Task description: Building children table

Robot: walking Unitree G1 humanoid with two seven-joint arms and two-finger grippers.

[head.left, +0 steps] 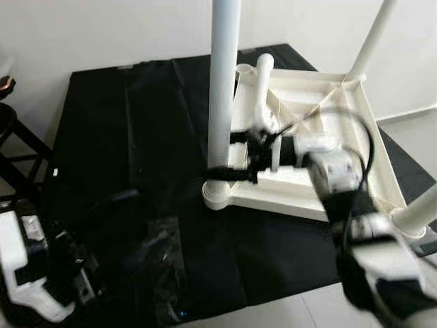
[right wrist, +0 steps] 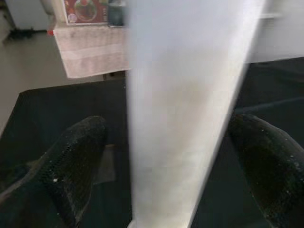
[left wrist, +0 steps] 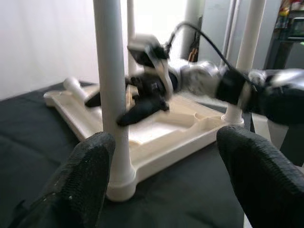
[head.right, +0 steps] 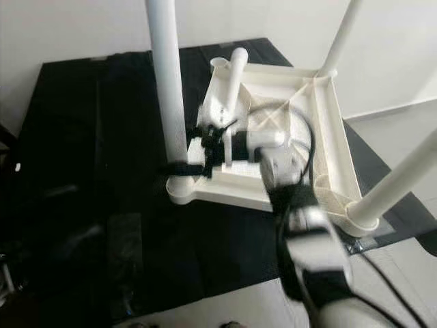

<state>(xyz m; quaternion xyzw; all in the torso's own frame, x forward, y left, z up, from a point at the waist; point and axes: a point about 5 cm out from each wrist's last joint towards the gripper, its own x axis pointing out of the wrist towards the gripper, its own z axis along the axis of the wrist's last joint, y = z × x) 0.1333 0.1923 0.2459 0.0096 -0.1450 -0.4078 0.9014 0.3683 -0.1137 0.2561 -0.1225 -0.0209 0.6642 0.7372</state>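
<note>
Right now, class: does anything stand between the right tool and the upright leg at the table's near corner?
Nothing visible does. The right tool straddles the near upright leg, one finger on each side, not closed on it.

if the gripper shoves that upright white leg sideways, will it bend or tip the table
The leg looks like a stiff plastic tube, so it probably won't bend. The upturned table top looks light and hollow, so a shove from the right gripper could slide or lift it on the black cloth.

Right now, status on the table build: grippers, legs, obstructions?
Right gripper open, fingers straddling near-corner leg. Left gripper open, raised beside mat. Upturned tabletop: three legs standing, fourth leg lying loose inside. Plastic wrap on mat.
</note>
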